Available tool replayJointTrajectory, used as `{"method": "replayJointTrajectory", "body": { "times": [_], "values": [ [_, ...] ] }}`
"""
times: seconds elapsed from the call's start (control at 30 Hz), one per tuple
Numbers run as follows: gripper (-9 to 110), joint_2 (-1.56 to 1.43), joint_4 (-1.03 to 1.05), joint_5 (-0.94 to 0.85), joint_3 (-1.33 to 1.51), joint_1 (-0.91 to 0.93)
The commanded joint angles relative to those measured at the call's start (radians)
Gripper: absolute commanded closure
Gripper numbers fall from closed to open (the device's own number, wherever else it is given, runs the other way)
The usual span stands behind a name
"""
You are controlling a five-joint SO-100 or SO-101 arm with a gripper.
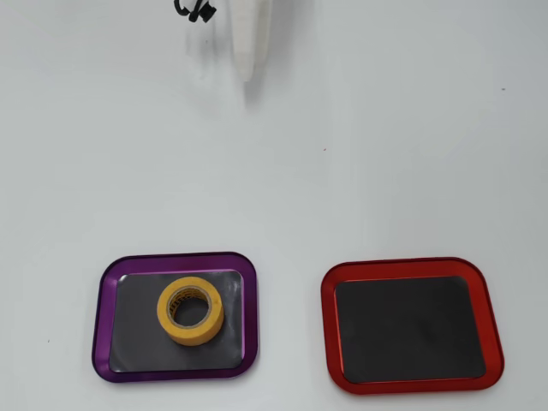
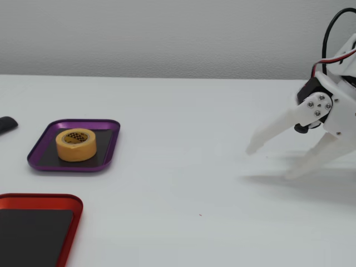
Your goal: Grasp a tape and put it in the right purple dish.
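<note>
The yellow tape roll [image 1: 190,310] lies flat inside the purple-rimmed dish [image 1: 106,291], at the lower left of the overhead view. In the fixed view the tape [image 2: 75,144] sits in the purple dish [image 2: 109,146] at the left. My white gripper [image 2: 270,161] is far from it at the right of the fixed view, low over the table, with its jaws spread apart and nothing between them. In the overhead view only one white finger [image 1: 248,38] shows at the top edge.
A red-rimmed tray [image 1: 330,342] with a dark inside lies empty to the right of the purple dish in the overhead view, and at the lower left of the fixed view [image 2: 69,201]. A dark object [image 2: 6,124] lies at the left edge of the fixed view.
</note>
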State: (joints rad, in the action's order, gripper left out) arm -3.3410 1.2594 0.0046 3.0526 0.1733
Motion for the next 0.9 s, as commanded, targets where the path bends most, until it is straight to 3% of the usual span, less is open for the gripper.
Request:
{"method": "replayJointTrajectory", "body": {
  "times": [0.0,0.07,0.87],
  "values": [
    [96,-0.106,0.015,0.003,0.006,0.005],
    [103,-0.106,0.015,0.003,0.006,0.005],
    [102,-0.103,0.017,0.012,0.006,0.005]
  ]
}}
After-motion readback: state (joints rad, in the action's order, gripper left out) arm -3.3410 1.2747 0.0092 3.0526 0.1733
